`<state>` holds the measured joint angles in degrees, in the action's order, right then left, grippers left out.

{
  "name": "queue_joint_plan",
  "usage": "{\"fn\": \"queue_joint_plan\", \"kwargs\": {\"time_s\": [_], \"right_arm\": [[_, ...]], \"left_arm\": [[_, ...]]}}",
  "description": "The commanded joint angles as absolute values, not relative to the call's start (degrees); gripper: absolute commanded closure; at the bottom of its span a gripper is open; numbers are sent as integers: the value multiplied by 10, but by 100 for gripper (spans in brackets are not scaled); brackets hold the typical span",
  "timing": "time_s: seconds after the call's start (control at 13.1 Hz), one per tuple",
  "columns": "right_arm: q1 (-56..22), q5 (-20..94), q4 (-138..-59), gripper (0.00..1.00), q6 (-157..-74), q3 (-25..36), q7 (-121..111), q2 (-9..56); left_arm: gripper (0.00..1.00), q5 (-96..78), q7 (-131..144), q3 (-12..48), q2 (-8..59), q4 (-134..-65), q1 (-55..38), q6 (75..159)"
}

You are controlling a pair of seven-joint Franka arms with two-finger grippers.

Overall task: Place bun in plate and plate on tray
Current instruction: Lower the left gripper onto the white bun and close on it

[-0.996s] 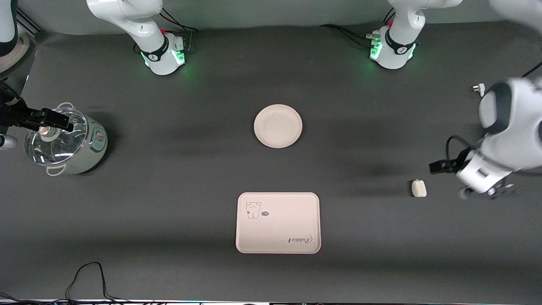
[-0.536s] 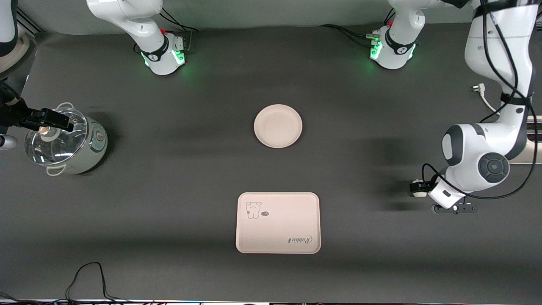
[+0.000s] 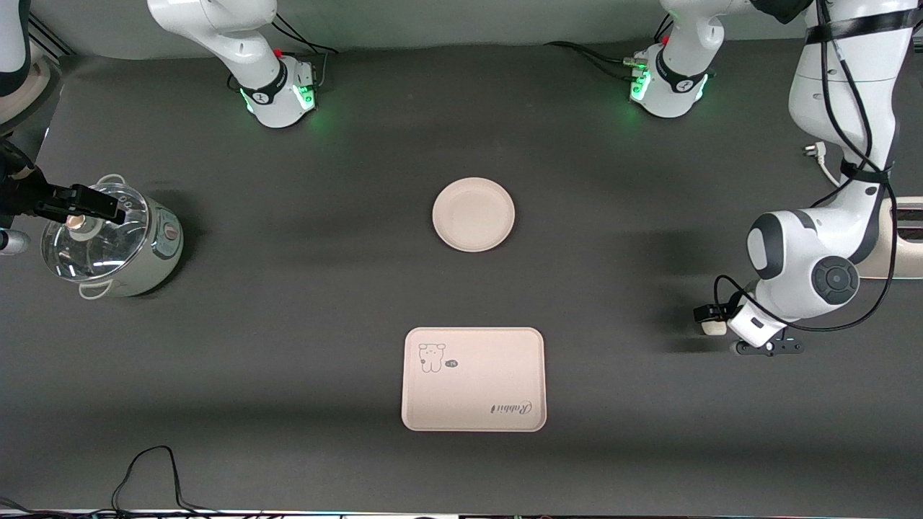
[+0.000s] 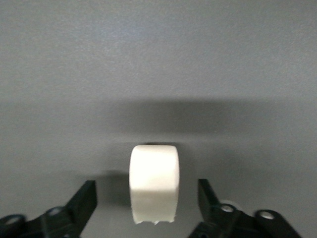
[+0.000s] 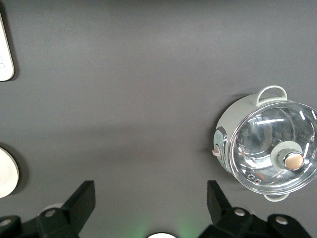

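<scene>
The small off-white bun [image 3: 715,329] lies on the dark table near the left arm's end. My left gripper [image 3: 709,320] is down at it and open. In the left wrist view the bun [image 4: 153,186] stands between the left gripper's [image 4: 146,184] two fingers with a gap on each side. The round plate [image 3: 474,214] sits empty mid-table. The rectangular tray [image 3: 476,393] lies nearer the front camera, also empty. My right gripper [image 3: 101,207] waits up in the air over the pot, open and empty [image 5: 150,186].
A pale green pot with a glass lid [image 3: 108,241] stands at the right arm's end and shows in the right wrist view [image 5: 267,144]. A black cable [image 3: 144,468] loops at the front edge. A plug [image 3: 815,150] lies near the left arm.
The left arm has swung in from its end of the table and brought its open gripper down around the bun. The right arm, plate and tray have not moved.
</scene>
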<state>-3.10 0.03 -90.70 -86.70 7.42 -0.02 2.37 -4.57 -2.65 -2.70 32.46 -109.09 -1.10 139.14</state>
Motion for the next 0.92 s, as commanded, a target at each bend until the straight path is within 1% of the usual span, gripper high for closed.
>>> {"fn": "queue_joint_plan", "kwargs": {"time_s": [0.0,0.08,0.15,0.31,0.46,0.69,0.84], "right_arm": [[-35,-7,-909,0,-865,76,-6,20],[-35,-7,-909,0,-865,76,-6,20],[-35,-7,-909,0,-865,76,-6,20],[-35,-7,-909,0,-865,76,-6,20],[-35,-7,-909,0,-865,76,-6,21],[-35,-7,-909,0,-866,76,-6,21],[-35,-7,-910,0,-866,76,-6,21]], "left_arm": [[55,-68,-36,-31,326,-1098,-19,1407],[72,-68,-36,-31,326,-1097,-19,1405],[80,-68,-40,-31,326,-1097,-19,1405],[80,-68,-40,-31,322,-1097,-20,1399],[80,-68,-33,-28,297,-1096,-20,1377],[80,-72,9,-12,211,-1092,-18,1272],[79,-74,60,11,142,-1079,-20,1164]]}}
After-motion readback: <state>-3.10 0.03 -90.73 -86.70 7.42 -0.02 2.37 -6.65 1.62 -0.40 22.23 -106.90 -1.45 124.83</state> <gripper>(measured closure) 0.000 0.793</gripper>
